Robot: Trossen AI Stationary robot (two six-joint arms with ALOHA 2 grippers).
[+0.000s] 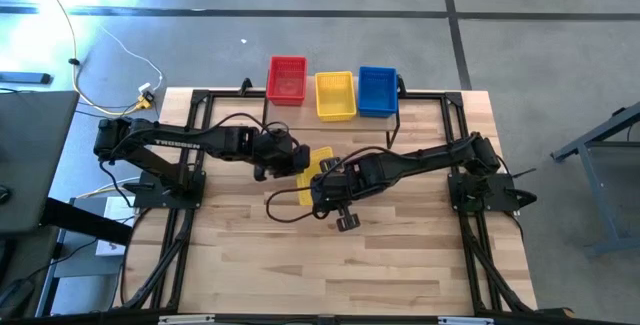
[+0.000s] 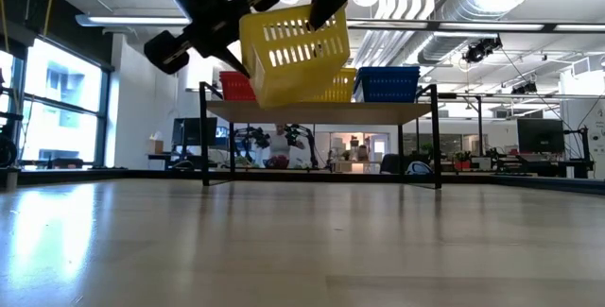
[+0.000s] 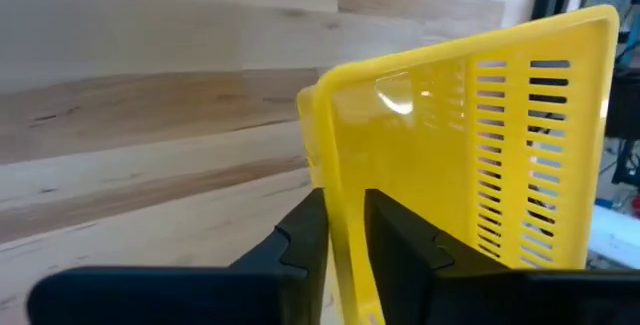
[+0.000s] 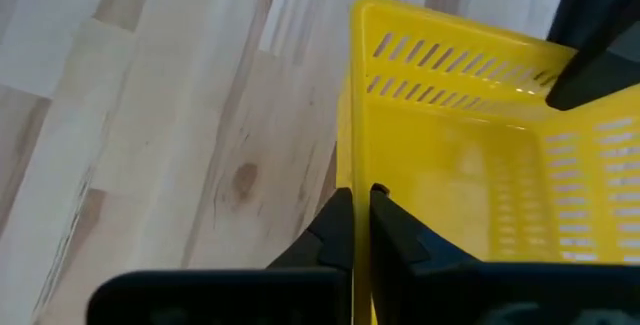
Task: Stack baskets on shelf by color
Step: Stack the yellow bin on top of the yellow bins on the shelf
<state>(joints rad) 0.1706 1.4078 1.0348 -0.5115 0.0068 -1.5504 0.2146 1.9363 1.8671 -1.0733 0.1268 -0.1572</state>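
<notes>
One yellow basket [image 1: 318, 157] [image 2: 293, 52] is in the air over the middle of the table, tilted, held by my right gripper while my left lets go. My left gripper [image 1: 298, 162] [image 3: 345, 240] is opening around its rim from the table's left. My right gripper [image 1: 322, 178] [image 4: 360, 227] is shut on it from the near right. On the shelf [image 2: 321, 110] at the far edge stand red baskets [image 1: 287, 79], yellow baskets [image 1: 335, 95] and blue baskets [image 1: 378, 90], side by side. How many are nested in each, I cannot tell. My left gripper is letting go of one wall of the yellow basket at its rim [image 3: 345, 180], one finger [image 3: 305, 240] outside and one inside. The basket is lifted clear of the table and tilted. My right gripper pinches another wall at its rim [image 4: 358, 165], one finger [image 4: 335, 230] outside and one inside the basket, near a corner. The basket is lifted clear of the table.
The wooden tabletop [image 1: 400, 255] lies bare below and in front of the held basket. Black frame rails [image 1: 170, 245] run along both sides of the table. The shelf's black legs [image 2: 437, 146] stand at the far edge. Cables lie on the floor at the far left.
</notes>
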